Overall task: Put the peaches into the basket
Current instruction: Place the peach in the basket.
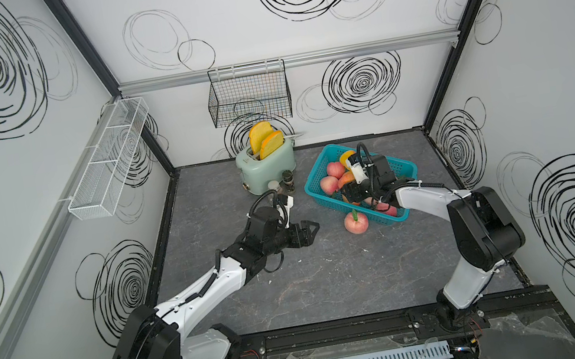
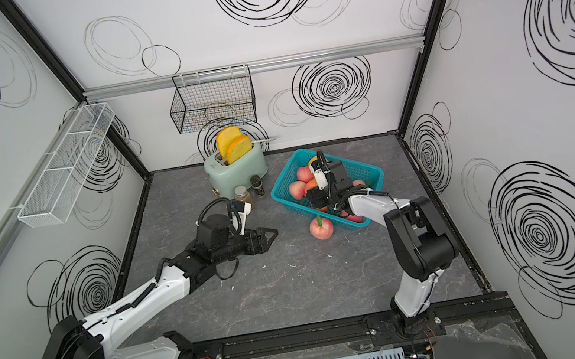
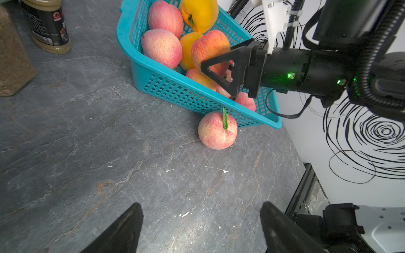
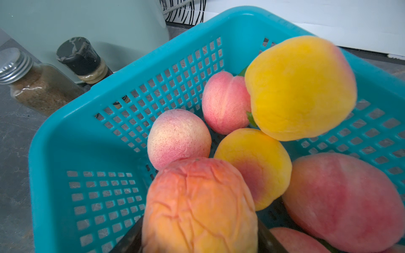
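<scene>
The teal basket sits at the back right of the table with several pink and yellow peaches inside. My right gripper hangs over the basket, shut on a wrinkled orange-pink peach that fills the gap between both fingers. One pink peach with a green leaf lies on the table against the basket's near wall. My left gripper is open and empty over the table, to the left of that peach and pointing at it.
A mint toaster with two toast slices stands behind the left gripper, with two spice jars in front of it. A black wire basket hangs on the back wall and a white mesh rack on the left wall.
</scene>
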You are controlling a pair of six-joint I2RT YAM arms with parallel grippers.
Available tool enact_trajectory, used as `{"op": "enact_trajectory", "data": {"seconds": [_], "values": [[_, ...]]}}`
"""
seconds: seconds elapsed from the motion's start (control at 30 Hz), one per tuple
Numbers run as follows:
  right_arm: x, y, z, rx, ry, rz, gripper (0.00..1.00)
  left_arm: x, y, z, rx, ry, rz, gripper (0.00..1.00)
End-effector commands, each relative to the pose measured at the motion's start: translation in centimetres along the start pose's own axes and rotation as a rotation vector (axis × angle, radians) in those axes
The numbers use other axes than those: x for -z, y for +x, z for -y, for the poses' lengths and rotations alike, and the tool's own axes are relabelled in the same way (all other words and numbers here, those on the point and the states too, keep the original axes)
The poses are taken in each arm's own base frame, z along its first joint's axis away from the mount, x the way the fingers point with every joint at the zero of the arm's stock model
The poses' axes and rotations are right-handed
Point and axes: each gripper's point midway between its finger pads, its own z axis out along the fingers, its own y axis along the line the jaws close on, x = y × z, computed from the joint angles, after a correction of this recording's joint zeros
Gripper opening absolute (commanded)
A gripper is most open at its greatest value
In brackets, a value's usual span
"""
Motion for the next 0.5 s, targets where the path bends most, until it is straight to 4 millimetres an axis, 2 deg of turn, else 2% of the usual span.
{"op": "enact_trajectory", "data": {"seconds": [0.0,0.27,0.47], "values": [[1.0,-1.4,-0.2,0.011,-0.002,0.041,0.74,0.0,-1.9,1.7,-0.037,0.044,0.055,0.89],[3.1,-2.7,-0.7,0.011,-0.014,0.089,0.8,-0.5,-1.2,1.7,-0.042,0.038,0.04,0.9],[5.1,-3.0,-1.5,0.001,-0.047,0.128,0.81,-0.8,-0.7,2.1,-0.049,0.029,0.034,0.92]]}}
